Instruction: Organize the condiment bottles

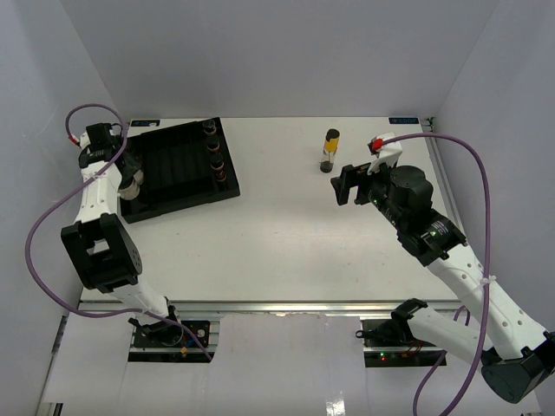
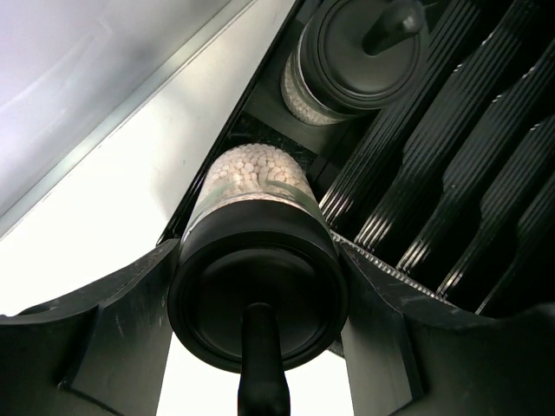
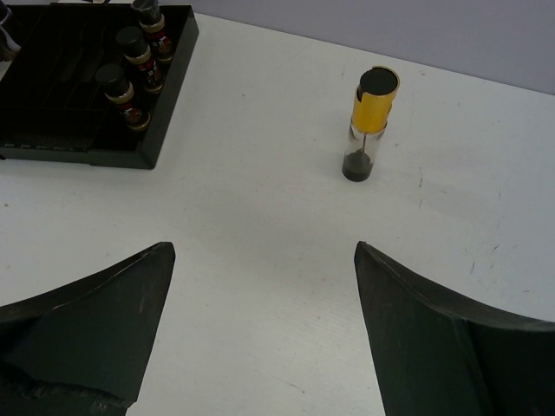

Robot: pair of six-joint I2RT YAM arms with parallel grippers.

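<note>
My left gripper [image 2: 258,295] is shut on a clear jar [image 2: 256,199] with pale beads and a black cap, its fingers on the cap's sides. The jar hangs at the left edge of the black ribbed tray [image 1: 178,165], its base down in the edge slot. A second pale jar [image 2: 347,61] stands in the slot just beyond it. Three dark-filled jars [image 1: 214,147] line the tray's right column. A slim bottle with a yellow band [image 1: 330,149] stands alone on the table. My right gripper [image 1: 347,184] is open, near that bottle [image 3: 368,121], with nothing between its fingers.
The tray's [image 3: 173,95] middle ribbed slots hold nothing. White walls close in the table at the back and both sides. A purple cable loops beside each arm.
</note>
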